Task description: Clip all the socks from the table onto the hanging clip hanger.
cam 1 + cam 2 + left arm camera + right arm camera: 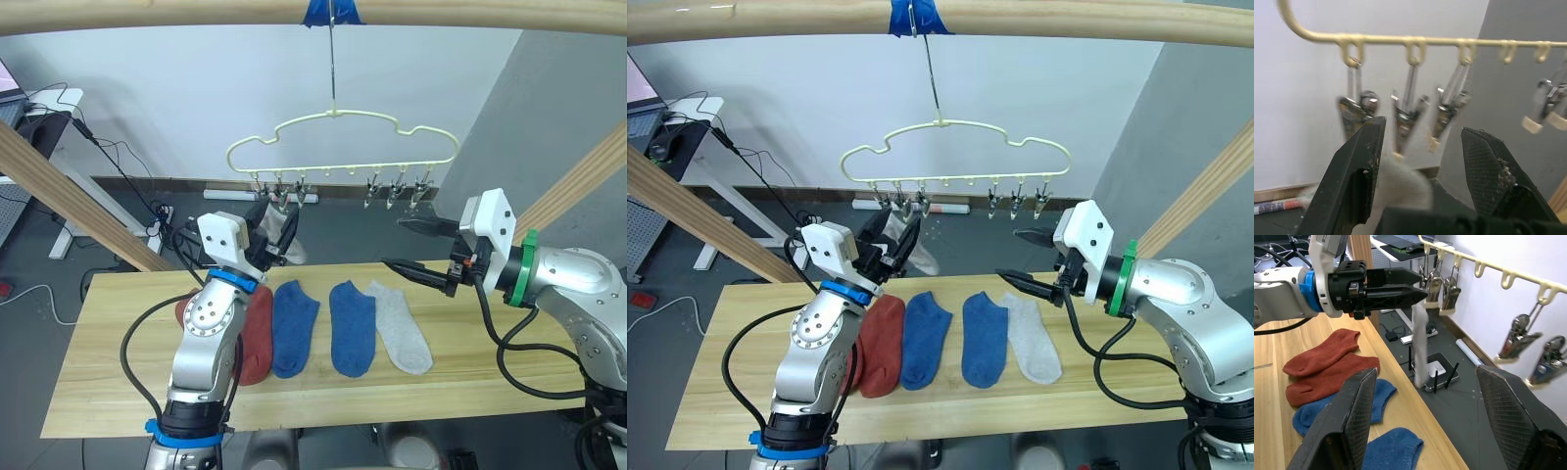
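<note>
Socks: one light grey sock (pixel 1420 340) hangs lengthwise from the clip hanger (pixel 343 137), at its leftmost clips, right at the left pincer (pixel 277 235), whose fingers are spread. Five socks lie on the tabletop (pixel 490 382) (nearest grey sock (pixel 400 325) below the partly open right pincer (pixel 409 247)).

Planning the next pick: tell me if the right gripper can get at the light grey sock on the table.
Probably yes. The right gripper hovers open above the table, just beside the grey sock, which lies flat at the right end of the row with nothing on top of it.
</note>
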Tool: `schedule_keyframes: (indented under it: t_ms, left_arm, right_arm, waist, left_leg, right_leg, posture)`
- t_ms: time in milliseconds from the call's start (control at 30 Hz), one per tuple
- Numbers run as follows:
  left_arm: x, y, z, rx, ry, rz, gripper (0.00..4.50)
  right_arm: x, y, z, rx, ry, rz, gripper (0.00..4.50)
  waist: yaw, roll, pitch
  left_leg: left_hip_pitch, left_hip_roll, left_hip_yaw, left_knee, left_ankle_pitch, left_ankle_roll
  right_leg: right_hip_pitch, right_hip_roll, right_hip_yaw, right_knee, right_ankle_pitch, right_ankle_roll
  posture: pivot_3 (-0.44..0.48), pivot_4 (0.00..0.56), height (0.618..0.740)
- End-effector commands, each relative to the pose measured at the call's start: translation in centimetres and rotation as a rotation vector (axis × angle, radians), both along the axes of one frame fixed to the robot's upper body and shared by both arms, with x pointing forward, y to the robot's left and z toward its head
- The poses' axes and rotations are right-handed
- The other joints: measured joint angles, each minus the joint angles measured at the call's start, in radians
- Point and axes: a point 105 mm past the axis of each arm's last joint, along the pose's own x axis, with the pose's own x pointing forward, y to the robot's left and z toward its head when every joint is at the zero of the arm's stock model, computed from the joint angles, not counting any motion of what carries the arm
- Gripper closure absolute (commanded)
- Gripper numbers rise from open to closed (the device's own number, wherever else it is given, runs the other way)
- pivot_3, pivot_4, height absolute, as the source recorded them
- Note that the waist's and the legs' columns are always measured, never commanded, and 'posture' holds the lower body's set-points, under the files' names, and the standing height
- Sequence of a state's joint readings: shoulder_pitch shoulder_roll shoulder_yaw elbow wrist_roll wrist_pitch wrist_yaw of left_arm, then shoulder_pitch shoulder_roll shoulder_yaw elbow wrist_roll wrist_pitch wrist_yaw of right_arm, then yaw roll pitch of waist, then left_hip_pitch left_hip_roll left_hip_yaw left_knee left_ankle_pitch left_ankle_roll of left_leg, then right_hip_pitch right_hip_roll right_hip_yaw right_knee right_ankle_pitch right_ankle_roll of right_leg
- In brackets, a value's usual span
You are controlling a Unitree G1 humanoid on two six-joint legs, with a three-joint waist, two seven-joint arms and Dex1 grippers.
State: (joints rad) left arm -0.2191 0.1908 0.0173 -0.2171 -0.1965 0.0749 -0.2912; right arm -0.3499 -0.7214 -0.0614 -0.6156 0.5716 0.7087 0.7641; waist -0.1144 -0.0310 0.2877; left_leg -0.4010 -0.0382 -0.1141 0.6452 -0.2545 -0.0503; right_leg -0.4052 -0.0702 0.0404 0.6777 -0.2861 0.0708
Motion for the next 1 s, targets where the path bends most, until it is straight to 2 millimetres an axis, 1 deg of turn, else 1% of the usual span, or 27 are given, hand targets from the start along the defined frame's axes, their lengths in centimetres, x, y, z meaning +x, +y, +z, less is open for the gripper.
schedule_keyframes:
  t_ms: [33,233,567,767,1000]
  left_arm:
    - [0.1,-0.2,1.0,-0.011,-0.048,-0.003,1.83]
    - [0.8,-0.6,1.0,-0.012,-0.054,-0.026,1.83]
    - [1.0,-0.5,0.6,-0.023,-0.052,-0.007,1.83]
    - [1.7,0.1,0.5,-0.024,-0.044,0.039,1.83]
    - [2.4,0.5,1.0,-0.038,-0.059,0.075,1.83]
  right_arm:
    - [-0.6,0.0,1.4,0.006,-0.061,0.006,1.15]
    - [-0.6,0.2,1.7,0.015,-0.064,-0.001,1.15]
    - [-0.6,0.2,1.7,0.016,-0.053,-0.012,1.15]
    - [-0.6,0.1,1.6,0.016,-0.05,-0.016,1.15]
    - [-0.6,-0.1,1.4,0.015,-0.049,-0.022,1.15]
  waist:
    - [-0.001,0.0,0.0]
    - [-0.001,0.0,0.0]
    - [-0.003,0.0,0.0]
    - [-0.006,0.0,0.0]
    - [-0.012,0.0,0.0]
  left_leg:
    - [0.0,0.0,0.0,0.0,0.0,0.0]
    - [0.0,0.0,0.0,0.0,0.0,0.0]
    - [0.0,0.0,0.0,0.0,0.0,0.0]
    - [0.0,0.0,0.0,0.0,0.0,0.0]
    - [0.0,0.0,0.001,0.0,0.0,0.0]
  right_leg:
    - [0.0,0.0,0.0,0.0,0.0,0.0]
    - [0.0,0.0,0.0,0.0,0.0,0.0]
    - [0.0,0.0,0.0,0.0,0.0,0.0]
    - [0.0,0.0,0.0,0.0,0.0,0.0]
    - [0.0,0.0,0.0,0.0,0.0,0.0]
  posture:
    - [-0.285,0.286,0.74]
    - [-0.285,0.286,0.74]
    - [-0.294,0.287,0.74]
    - [-0.294,0.287,0.74]
    - [-0.303,0.285,0.74]
